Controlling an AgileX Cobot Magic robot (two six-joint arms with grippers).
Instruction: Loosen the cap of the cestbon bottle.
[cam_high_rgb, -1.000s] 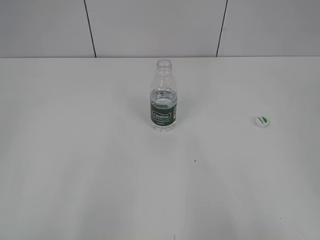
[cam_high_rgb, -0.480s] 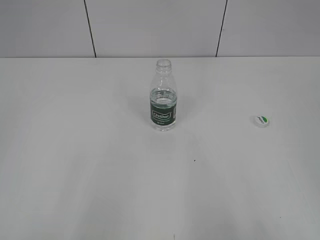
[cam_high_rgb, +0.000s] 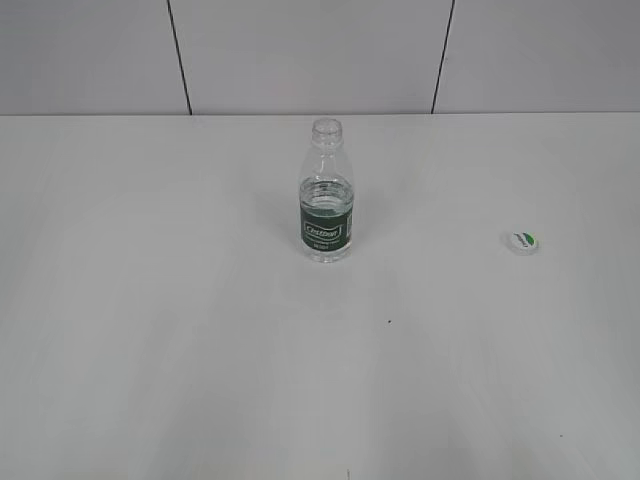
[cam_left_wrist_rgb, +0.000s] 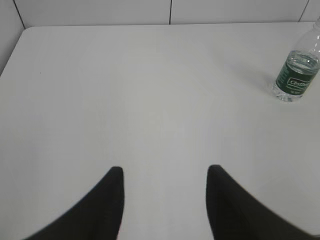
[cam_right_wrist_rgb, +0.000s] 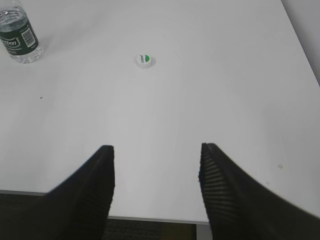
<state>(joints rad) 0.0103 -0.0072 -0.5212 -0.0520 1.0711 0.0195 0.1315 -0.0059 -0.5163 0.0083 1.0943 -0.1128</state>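
Observation:
The cestbon bottle (cam_high_rgb: 327, 200) stands upright in the middle of the white table, clear with a dark green label, its neck bare. It also shows at the right edge of the left wrist view (cam_left_wrist_rgb: 297, 70) and the top left corner of the right wrist view (cam_right_wrist_rgb: 19, 36). The cap (cam_high_rgb: 522, 241), white with a green mark, lies on the table to the right of the bottle, apart from it; it shows in the right wrist view (cam_right_wrist_rgb: 145, 60). My left gripper (cam_left_wrist_rgb: 165, 172) is open and empty over bare table. My right gripper (cam_right_wrist_rgb: 157, 150) is open and empty near the table's front edge.
The white table (cam_high_rgb: 180, 300) runs back to a grey panelled wall (cam_high_rgb: 300, 50). Its front edge shows low in the right wrist view (cam_right_wrist_rgb: 150, 220). A small dark speck (cam_high_rgb: 389, 321) lies on the table in front of the bottle.

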